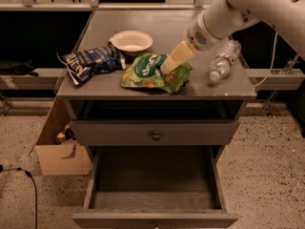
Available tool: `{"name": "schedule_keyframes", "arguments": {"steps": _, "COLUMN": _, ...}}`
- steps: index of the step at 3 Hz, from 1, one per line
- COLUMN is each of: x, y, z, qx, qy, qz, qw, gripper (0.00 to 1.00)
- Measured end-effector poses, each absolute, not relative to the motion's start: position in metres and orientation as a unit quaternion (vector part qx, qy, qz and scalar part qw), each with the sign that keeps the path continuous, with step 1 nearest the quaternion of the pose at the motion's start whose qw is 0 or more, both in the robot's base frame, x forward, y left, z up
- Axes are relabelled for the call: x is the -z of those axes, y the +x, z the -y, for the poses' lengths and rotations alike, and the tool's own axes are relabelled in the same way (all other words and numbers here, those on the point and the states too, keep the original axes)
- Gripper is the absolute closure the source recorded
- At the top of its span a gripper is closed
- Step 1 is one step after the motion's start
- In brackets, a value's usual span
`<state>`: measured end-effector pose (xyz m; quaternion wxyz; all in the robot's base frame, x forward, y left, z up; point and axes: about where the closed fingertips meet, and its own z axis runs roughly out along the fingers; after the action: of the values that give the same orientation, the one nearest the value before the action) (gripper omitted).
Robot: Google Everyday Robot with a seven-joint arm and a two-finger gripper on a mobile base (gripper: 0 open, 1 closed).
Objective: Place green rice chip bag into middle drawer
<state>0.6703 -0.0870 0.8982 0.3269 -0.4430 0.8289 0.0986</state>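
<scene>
Drawer open, bag on the cabinet top

Drawer space first: the middle drawer (155,175) stood pulled out, a wide grey wooden box with a bare floor and plain side walls, holding nothing. Above it, a shut drawer (119,132) showed only a flat grey front with a small round knob (156,136). On the cabinet top (143,20) lay the crinkled green rice chip bag (147,73), with a dark blue chip bag (90,61) to its left, a shallow pale bowl (131,41) behind it, and a clear plastic bottle (222,61) on its side to the right. The tan gripper (167,67) slanted down onto the green bag's upper face and seemed to touch it. I could not tell whether it was open or closed.
</scene>
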Motion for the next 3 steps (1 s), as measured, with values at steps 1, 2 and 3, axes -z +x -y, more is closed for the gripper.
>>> {"name": "schedule_keyframes", "arguments": {"steps": 1, "x": -0.884, "y": 0.675, "z": 0.099, "qx": -0.089, "qy": -0.429, "qz": -0.841, "qw": 0.317, "gripper": 0.00}}
{"name": "schedule_keyframes", "arguments": {"steps": 2, "x": -0.876, "y": 0.674, "z": 0.096, "qx": -0.088, "qy": -0.430, "qz": -0.844, "qw": 0.310, "gripper": 0.00}}
{"name": "schedule_keyframes", "arguments": {"steps": 3, "x": -0.861, "y": 0.670, "z": 0.080, "qx": -0.095, "qy": -0.440, "qz": -0.843, "qw": 0.293, "gripper": 0.00}}
